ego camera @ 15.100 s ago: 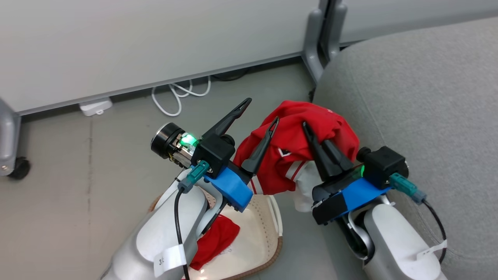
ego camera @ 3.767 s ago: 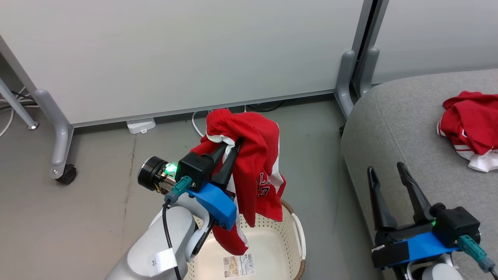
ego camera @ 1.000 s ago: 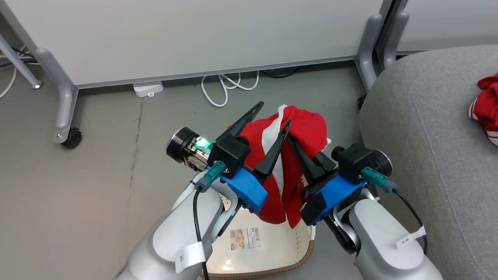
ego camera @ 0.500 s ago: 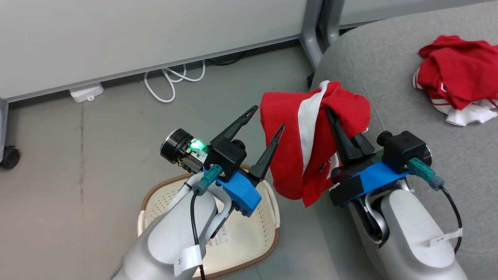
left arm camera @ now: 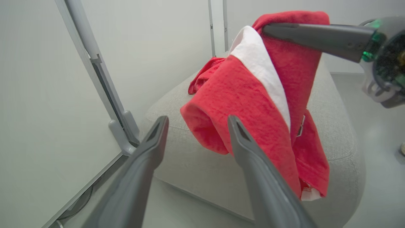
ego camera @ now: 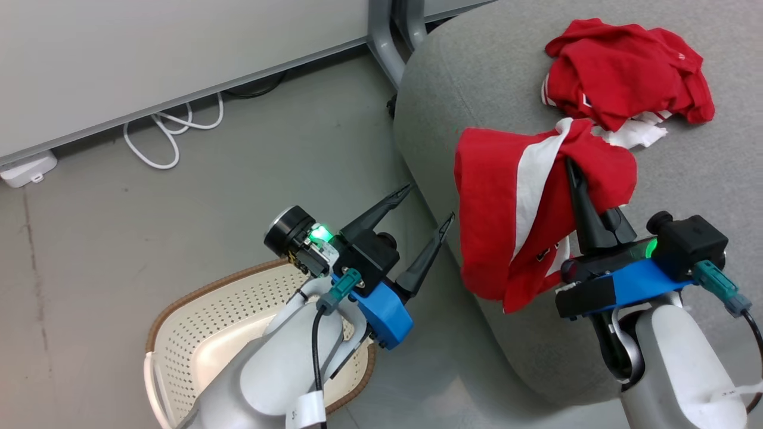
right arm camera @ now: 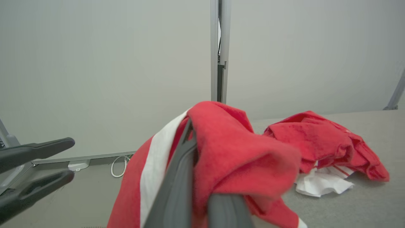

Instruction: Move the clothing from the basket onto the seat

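Cream perforated plastic forms the basket [ego camera: 185, 339], which stands on the floor at the lower left, partly behind the left forearm. The left gripper [ego camera: 430, 201] is positioned just right of it, fingers spread wide and holding nothing. The right gripper [ego camera: 575, 179] is clamped on one red garment [ego camera: 501, 202], which hangs above the seat [ego camera: 465, 77] edge. The second red garment [ego camera: 620, 65] lies crumpled on the seat.

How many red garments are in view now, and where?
2. One garment lies crumpled on the seat; the other garment hangs from the right gripper, by the seat's edge. The left arm hides part of the basket.
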Robot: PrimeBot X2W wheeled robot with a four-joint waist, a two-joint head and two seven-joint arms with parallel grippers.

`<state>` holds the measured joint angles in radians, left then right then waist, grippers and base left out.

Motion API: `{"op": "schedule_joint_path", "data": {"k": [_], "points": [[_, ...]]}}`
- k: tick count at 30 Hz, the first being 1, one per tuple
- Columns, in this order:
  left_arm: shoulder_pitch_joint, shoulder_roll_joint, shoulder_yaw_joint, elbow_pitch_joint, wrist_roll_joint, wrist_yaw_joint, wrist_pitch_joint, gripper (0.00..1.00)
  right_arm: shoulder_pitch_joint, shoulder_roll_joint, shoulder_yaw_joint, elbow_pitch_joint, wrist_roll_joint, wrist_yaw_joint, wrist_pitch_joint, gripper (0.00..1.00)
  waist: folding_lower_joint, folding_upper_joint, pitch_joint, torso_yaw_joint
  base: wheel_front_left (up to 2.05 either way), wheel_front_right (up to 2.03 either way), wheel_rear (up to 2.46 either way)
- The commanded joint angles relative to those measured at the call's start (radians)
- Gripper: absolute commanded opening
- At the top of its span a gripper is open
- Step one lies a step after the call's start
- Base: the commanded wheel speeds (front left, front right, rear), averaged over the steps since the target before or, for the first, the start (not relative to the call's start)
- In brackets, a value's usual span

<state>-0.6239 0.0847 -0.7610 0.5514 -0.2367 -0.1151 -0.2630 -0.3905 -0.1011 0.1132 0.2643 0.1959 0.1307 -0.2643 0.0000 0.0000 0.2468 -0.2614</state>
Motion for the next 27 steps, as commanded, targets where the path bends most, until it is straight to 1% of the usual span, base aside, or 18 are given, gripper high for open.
{"op": "schedule_joint_path", "data": {"k": [1, 7, 11, 15, 22, 27], "points": [[0.011, 0.0, -0.011, 0.006, 0.002, -0.005, -0.003, 1.0, 0.019, -0.005, -0.008, -0.015, -0.006, 0.0, 0.0, 0.0, 0.0, 0.0, 0.006, -0.027, 0.0, 0.0, 0.0], [0.018, -0.005, -0.055, 0.017, 0.003, -0.011, -0.003, 1.0, 0.076, -0.007, -0.041, -0.053, -0.008, 0.0, 0.0, 0.0, 0.0, 0.0, 0.008, -0.067, 0.0, 0.0, 0.0], [0.018, -0.008, -0.072, 0.022, -0.007, -0.013, -0.003, 1.0, 0.108, -0.005, -0.057, -0.071, -0.008, 0.0, 0.0, 0.0, 0.0, 0.0, 0.006, -0.078, 0.0, 0.0, 0.0], [0.011, -0.007, -0.075, 0.021, -0.009, -0.014, -0.003, 1.0, 0.11, 0.001, -0.065, -0.079, -0.01, 0.0, 0.0, 0.0, 0.0, 0.0, 0.009, -0.075, 0.0, 0.0, 0.0], [-0.02, 0.001, -0.057, 0.008, -0.004, -0.012, -0.003, 1.0, 0.035, -0.005, -0.082, -0.111, -0.016, 0.0, 0.0, 0.0, 0.0, 0.0, 0.04, -0.052, 0.0, 0.0, 0.0], [-0.053, 0.011, -0.048, -0.002, 0.009, -0.005, -0.003, 1.0, -0.09, -0.03, -0.102, -0.126, -0.025, 0.0, 0.0, 0.0, 0.0, 0.0, 0.106, -0.032, 0.0, 0.0, 0.0]]}}
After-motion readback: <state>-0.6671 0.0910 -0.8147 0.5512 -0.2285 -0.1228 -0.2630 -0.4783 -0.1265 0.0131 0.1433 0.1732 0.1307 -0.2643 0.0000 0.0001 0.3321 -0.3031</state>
